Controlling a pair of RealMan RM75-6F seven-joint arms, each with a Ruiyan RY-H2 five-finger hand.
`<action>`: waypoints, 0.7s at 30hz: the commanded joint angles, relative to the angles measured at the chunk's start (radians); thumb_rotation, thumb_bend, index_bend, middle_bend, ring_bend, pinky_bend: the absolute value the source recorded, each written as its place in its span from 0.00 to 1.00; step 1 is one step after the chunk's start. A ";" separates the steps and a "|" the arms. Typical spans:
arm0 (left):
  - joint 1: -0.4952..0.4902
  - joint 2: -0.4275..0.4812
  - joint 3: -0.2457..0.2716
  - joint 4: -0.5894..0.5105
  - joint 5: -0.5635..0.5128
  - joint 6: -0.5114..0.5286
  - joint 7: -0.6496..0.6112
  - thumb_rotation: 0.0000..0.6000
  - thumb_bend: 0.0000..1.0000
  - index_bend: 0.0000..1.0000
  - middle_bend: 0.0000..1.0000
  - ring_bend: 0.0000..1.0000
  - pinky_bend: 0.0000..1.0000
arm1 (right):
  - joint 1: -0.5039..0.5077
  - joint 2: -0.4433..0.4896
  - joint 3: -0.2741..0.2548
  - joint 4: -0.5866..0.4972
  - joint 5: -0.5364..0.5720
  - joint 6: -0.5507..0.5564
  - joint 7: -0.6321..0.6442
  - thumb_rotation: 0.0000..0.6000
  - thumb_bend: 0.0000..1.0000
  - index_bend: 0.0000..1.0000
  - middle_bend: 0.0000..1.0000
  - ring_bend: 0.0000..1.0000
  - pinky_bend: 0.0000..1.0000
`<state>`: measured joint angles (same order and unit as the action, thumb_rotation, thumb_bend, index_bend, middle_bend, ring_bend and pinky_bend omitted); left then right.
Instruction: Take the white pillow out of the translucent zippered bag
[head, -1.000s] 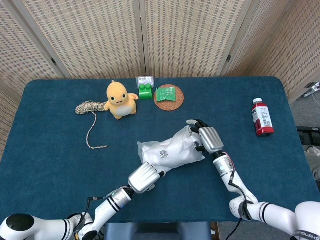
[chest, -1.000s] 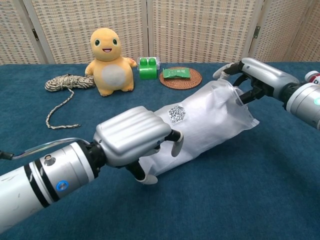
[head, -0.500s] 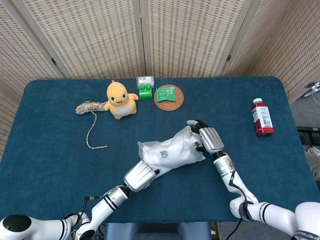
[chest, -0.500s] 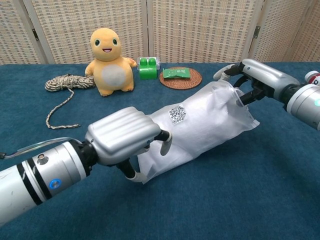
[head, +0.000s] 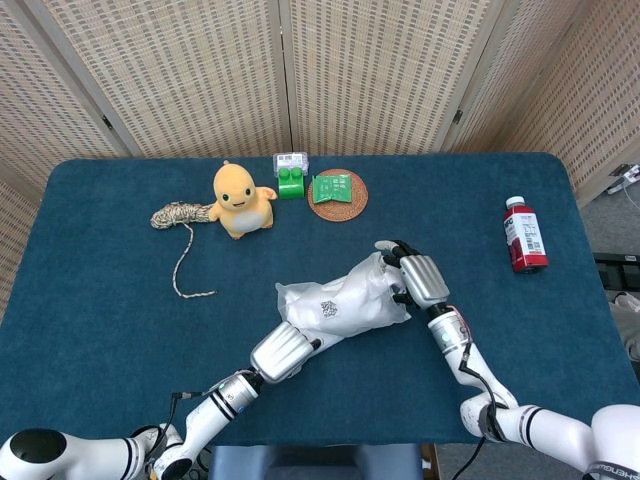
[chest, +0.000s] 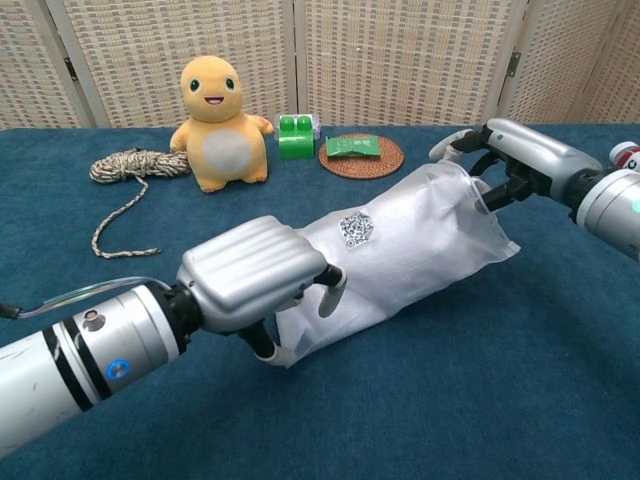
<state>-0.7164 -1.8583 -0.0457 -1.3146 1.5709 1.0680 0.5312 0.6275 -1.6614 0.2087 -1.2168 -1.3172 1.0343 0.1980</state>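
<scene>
1. Lying on the dark blue tabletop (head: 100, 300), the translucent white zippered bag (head: 340, 300) holding the white pillow runs its long axis from near-left to far-right.
2. The left hand (head: 283, 352) pinches the bag's near-left end with curled fingers.
3. The right hand (head: 418, 277) grips the far-right end, fingers closed on its gathered edge.

The bag (head: 342, 298) lies on the table (head: 100, 320) between both robot hands.
</scene>
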 joint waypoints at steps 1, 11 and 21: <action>-0.001 -0.001 -0.002 -0.002 -0.008 -0.007 0.009 1.00 0.06 0.51 1.00 0.93 0.95 | -0.001 0.001 0.000 0.000 -0.001 0.001 0.001 1.00 0.56 0.66 0.21 0.12 0.29; 0.000 -0.002 -0.009 -0.006 -0.042 -0.026 0.043 1.00 0.07 0.51 1.00 0.93 0.95 | -0.003 0.000 -0.002 0.001 -0.003 0.001 0.007 1.00 0.55 0.66 0.21 0.12 0.29; 0.016 0.006 -0.001 -0.007 -0.062 -0.021 0.047 1.00 0.06 0.51 1.00 0.92 0.95 | -0.006 -0.004 -0.003 0.007 -0.003 0.001 0.012 1.00 0.56 0.66 0.21 0.12 0.29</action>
<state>-0.7005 -1.8524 -0.0468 -1.3212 1.5094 1.0473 0.5778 0.6218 -1.6650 0.2061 -1.2096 -1.3201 1.0349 0.2101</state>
